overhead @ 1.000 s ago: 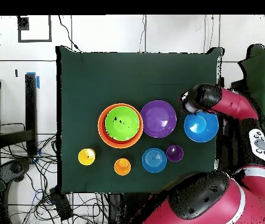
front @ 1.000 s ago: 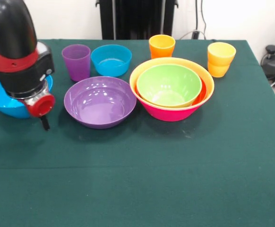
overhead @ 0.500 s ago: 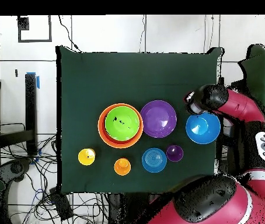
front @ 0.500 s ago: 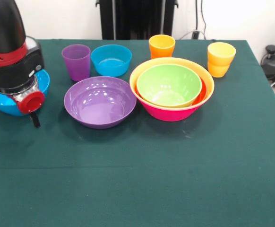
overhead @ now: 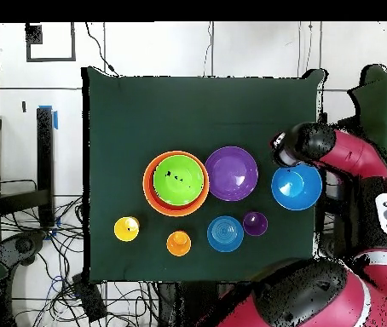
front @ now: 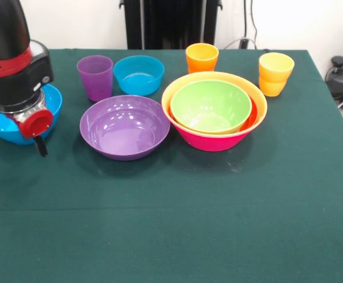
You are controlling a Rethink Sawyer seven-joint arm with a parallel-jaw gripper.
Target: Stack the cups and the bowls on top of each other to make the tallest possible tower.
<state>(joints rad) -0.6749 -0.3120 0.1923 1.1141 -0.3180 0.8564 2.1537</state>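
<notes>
The tower [front: 214, 112] stands right of centre in the front view: a large pink bowl [front: 213, 140] as base, a large orange bowl [front: 260, 106] nested in it, a sliver of red-orange rim inside that, and the green bowl [front: 210, 105] on top. Nesting keeps the stack steady but adds little height, so the build looks only partly done.

The remaining pieces sit loose on the tabletop [front: 171, 224]. The purple bowl [front: 124, 127] lies just left of the tower, close to or touching its side. Behind it, toward the upper left, are the purple cup [front: 95, 77] and the small blue bowl [front: 138, 74], side by side. An orange cup [front: 201, 58] stands behind the tower, and a yellow cup [front: 275, 73] is at the upper right, well apart from the rest.

At the left edge of the frame the arm's wrist hangs over the near rim of the large blue bowl [front: 49, 100]. The gripper [front: 40, 145] shows only as 1 dark tip below the red cap, just in front of the bowl's outer wall; whether the jaws are open, closed or pinching the rim cannot be told from either view. The overhead view places the wrist at the upper edge of the bowl [overhead: 296, 187], which suggests the rim is the intended hold: a wide, thin-walled bowl offers no other purchase.
</notes>
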